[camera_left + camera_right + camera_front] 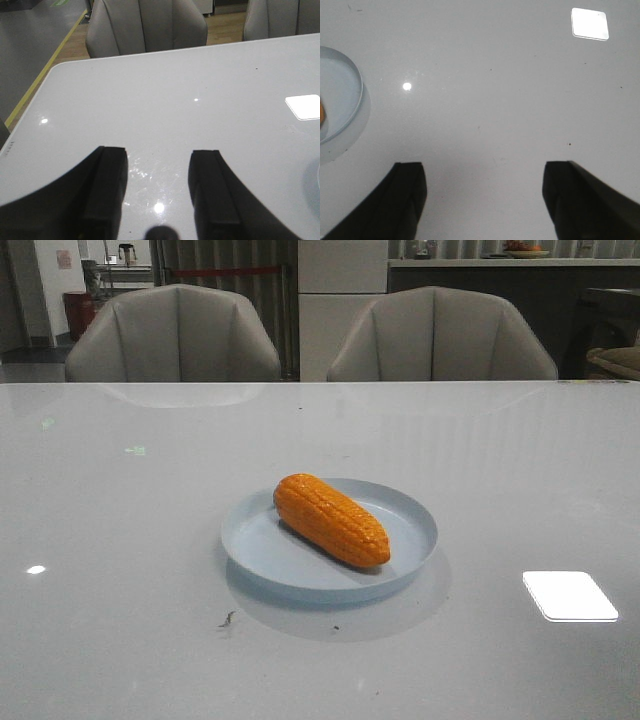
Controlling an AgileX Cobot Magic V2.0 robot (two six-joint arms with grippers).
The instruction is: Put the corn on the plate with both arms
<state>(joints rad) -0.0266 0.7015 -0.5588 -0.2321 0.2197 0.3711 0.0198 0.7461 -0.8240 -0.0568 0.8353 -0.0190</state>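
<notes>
Plainly, both claws are spread and grasp nothing. In its own wrist view the left gripper (157,195) has its dark fingers (107,190) parted by a moderate gap, with only bare tabletop between them. The right gripper (482,200) is spread wider, its fingers (407,200) standing well apart above the table (490,115), touching no object. Neither arm shows in the front view.

The glossy grey-white surface carries reflected ceiling lights, among them a bright rectangle at about 4 o'clock from the plate (258,552) in the front view. Near the table's middle sits the pale blue plate, and the orange corn (330,519) lies in it on its side, slanted, its thick end toward 10 o'clock and its tapered end toward 4 o'clock, wholly inside the rim. The right wrist view catches the plate's edge (350,85) and a sliver of orange at one side, well apart from the fingers.

Beyond the far edge stand two grey upholstered chairs (175,335), then a dim room with a counter.
</notes>
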